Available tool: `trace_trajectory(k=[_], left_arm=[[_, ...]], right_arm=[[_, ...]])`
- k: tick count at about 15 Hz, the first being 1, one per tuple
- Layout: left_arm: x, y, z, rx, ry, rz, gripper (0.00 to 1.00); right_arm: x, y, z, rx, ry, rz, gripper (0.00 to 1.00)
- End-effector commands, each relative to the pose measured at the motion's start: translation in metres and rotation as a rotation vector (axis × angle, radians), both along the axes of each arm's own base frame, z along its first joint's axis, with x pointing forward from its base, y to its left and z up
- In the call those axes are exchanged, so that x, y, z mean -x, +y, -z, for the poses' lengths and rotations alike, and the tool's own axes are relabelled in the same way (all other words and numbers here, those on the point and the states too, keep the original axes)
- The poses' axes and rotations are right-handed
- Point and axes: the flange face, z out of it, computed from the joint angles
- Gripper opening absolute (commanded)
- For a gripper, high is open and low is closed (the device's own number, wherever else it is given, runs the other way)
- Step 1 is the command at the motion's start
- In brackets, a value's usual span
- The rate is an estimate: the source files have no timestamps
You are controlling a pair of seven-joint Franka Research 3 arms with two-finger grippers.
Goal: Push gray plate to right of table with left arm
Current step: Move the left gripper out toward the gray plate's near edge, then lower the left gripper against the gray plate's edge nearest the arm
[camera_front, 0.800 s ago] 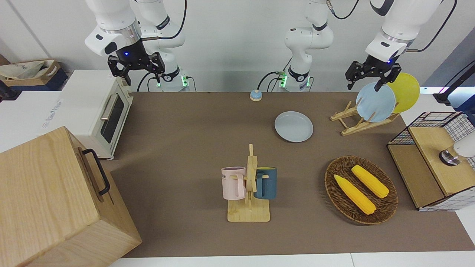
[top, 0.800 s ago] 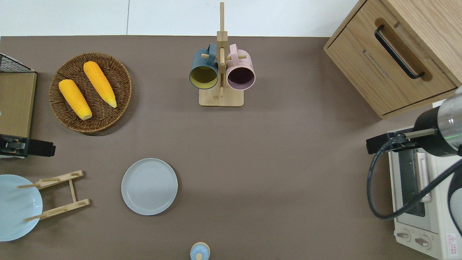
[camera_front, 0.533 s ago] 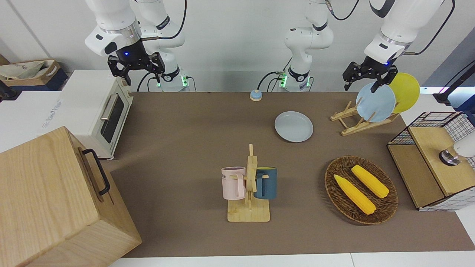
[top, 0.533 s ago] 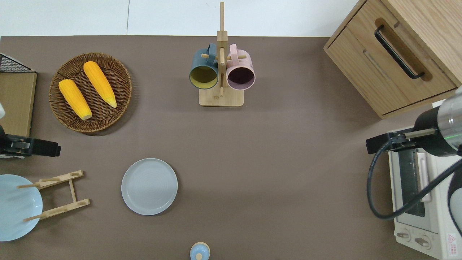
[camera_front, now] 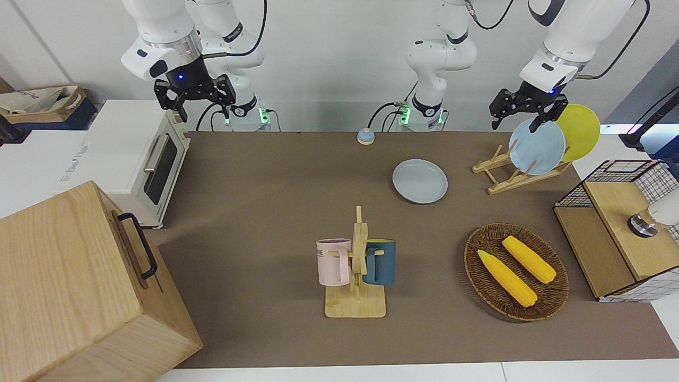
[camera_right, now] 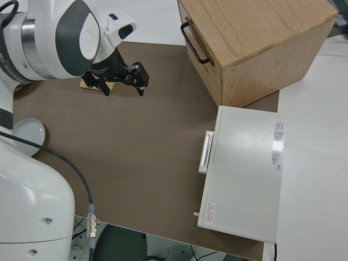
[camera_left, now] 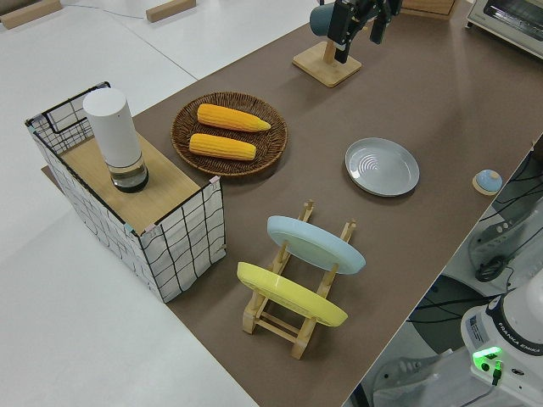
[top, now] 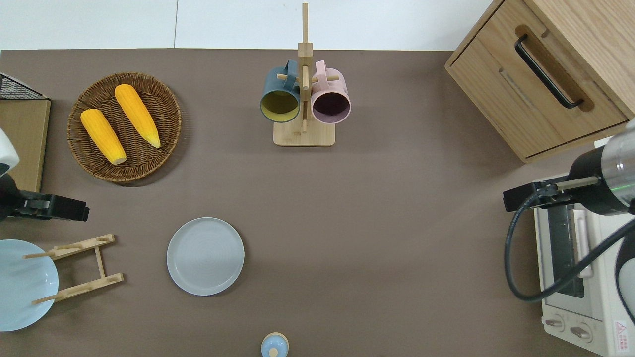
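The gray plate lies flat on the brown table, and also shows in the overhead view and the left side view. My left gripper is open and empty, up in the air. In the overhead view it is over the table at the left arm's end, just off the wooden dish rack and apart from the gray plate. My right arm is parked, its gripper open and empty.
The rack holds a light blue plate and a yellow plate. A wicker basket holds two corn cobs. There are also a mug tree, a wire shelf, a small blue button, a toaster oven and a wooden cabinet.
My left gripper has shifted a little toward the gray plate, out from the table's end. The plate and the right arm have not moved.
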Motion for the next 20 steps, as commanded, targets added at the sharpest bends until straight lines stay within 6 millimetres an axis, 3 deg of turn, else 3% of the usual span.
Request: trace_trajectory(k=[1, 6, 9, 20], left_arm=[[0.016, 0.001, 0.015, 0.006, 0.022, -0.011, 0.99], [0.028, -0.001, 0.049, 0.027, 0.002, -0.017, 0.99], [0.049, -0.005, 0.087, 0.062, -0.035, -0.035, 0.99], [0.086, -0.029, 0.216, 0.032, -0.089, -0.079, 0.99]], right_arm=[[0.003, -0.003, -0.003, -0.007, 0.006, 0.005, 0.983], [0.004, -0.002, -0.003, -0.007, 0.004, 0.002, 0.983], [0.004, -0.002, -0.003, -0.008, 0.006, 0.003, 0.983], [0.004, -0.002, -0.003, -0.007, 0.006, 0.003, 0.983]])
